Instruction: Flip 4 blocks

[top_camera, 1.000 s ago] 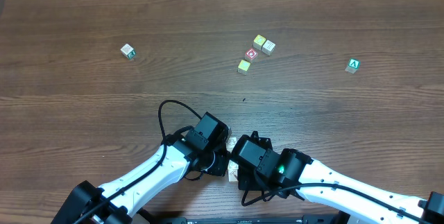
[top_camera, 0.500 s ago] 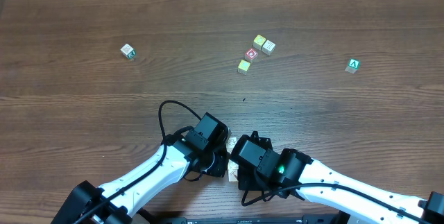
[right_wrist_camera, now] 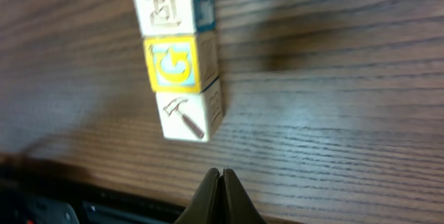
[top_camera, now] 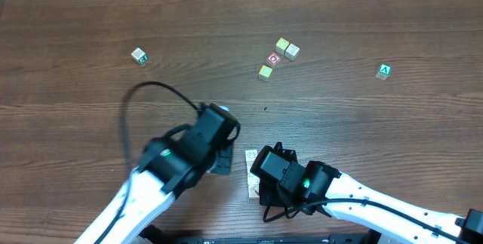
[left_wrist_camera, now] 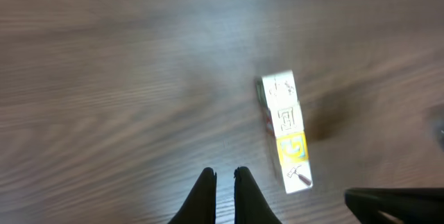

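Lying near table (right_wrist_camera: 347, 113) edge, row of blocks (left_wrist_camera: 286, 130), bare wood alongside, left hand (left_wrist_camera: 223, 181), right hand (right_wrist_camera: 220, 182) closed

We see a short row of pale blocks (top_camera: 251, 157) between the left arm (top_camera: 189, 149) and the right arm (top_camera: 290, 180). A green cube (top_camera: 385, 71) sits well apart, far right.
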You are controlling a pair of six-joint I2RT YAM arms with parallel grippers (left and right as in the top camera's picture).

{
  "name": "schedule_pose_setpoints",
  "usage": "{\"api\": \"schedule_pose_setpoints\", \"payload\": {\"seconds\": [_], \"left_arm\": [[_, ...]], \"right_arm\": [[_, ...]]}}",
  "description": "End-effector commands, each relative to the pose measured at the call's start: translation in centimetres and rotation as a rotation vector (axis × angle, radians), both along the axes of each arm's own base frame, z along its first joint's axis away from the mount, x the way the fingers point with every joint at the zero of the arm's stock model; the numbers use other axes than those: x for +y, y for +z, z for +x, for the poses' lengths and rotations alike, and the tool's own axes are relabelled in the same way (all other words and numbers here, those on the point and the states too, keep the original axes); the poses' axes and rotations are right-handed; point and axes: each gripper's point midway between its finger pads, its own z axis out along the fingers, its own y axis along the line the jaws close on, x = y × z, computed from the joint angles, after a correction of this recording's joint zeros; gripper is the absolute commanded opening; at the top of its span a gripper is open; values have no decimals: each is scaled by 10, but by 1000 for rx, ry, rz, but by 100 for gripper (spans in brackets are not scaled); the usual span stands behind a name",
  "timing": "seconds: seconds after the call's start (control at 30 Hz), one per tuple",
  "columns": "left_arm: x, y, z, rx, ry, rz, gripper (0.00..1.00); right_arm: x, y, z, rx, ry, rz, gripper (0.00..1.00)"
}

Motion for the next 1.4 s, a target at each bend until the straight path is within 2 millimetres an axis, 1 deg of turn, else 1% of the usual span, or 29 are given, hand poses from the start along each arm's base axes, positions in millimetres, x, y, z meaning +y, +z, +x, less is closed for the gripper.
{"api": "schedule_pose_setpoints", "payload": {"seconds": [0.0, 0.07, 0.1, 0.17, 0.2, 0.27, 0.33, 0.4, 0.43, 0.53, 0.6, 0.63, 0.67, 0.73, 0.77, 0.8, 0.83, 0.87, 0.9, 0.97, 1.0, 1.07, 1.13, 1.2, 1.27, 1.33, 1.37], "left_arm": [[33, 52, 10, -174, 178, 30, 4], [47, 72, 3, -214, 223, 26, 4], [51, 78, 0, -227, 230, 25, 4], [59, 92, -6, -257, 239, 17, 4], [63, 98, -10, -269, 241, 13, 4], [71, 109, -17, -289, 248, 8, 4], [78, 118, -22, -306, 255, 9, 4], [88, 128, -27, -328, 269, 23, 4], [91, 134, -29, -338, 275, 28, 4], [108, 160, -36, -389, 304, 45, 4], [119, 180, -43, -432, 321, 48, 4], [126, 193, -48, -459, 328, 45, 4], [133, 207, -54, -485, 338, 30, 4], [141, 229, -64, -528, 338, -7, 4], [139, 240, -70, -552, 293, -44, 4], [139, 253, -77, -583, 271, -98, 4], [139, 262, -83, -604, 262, -139, 4], [140, 271, -89, -626, 255, -181, 4], [142, 281, -96, -652, 249, -226, 4], [147, 298, -107, -700, 245, -293, 4], [153, 309, -113, -738, 254, -325, 4], [163, 322, -118, -796, 278, -333, 5], [181, 333, -120, -865, 328, -296, 10], [202, 345, -120, -942, 402, -230, 19], [218, 354, -120, -1001, 442, -136, 30], [231, 359, -120, -1033, 472, -42, 46], [236, 359, -121, -1039, 488, -18, 58]], "right_arm": [[-3, 9, 18, -6, -131, 8, 4], [-7, 14, 32, -15, -180, 16, 4], [-10, 18, 42, -31, -212, 20, 4], [-16, 27, 65, -87, -247, 23, 4], [-21, 34, 80, -139, -245, 16, 4], [-37, 50, 105, -219, -288, -27, 4], [-57, 74, 129, -307, -325, -86, 4], [-73, 106, 150, -401, -313, -143, 4], [-81, 120, 157, -436, -318, -170, 4], [-112, 178, 171, -542, -387, -261, 9], [-126, 214, 175, -600, -405, -285, 12], [-131, 232, 175, -622, -410, -283, 15], [-137, 251, 174, -642, -422, -272, 21], [-144, 276, 170, -670, -432, -256, 30], [-149, 290, 167, -687, -443, -250, 39], [-154, 302, 163, -702, -456, -246, 70], [-158, 311, 160, -710, -462, -242, 82], [-161, 318, 155, -716, -466, -237, 97], [-164, 325, 152, -721, -468, -231, 100], [-168, 333, 145, -728, -471, -224, 100], [-169, 334, 142, -729, -472, -221, 100], [-171, 334, 139, -723, -469, -228, 100], [-172, 332, 137, -714, -465, -235, 100], [-172, 331, 137, -711, -464, -238, 100], [-172, 331, 137, -710, -464, -239, 100], [-172, 331, 137, -711, -464, -238, 100], [-172, 331, 137, -711, -464, -238, 100]]}}
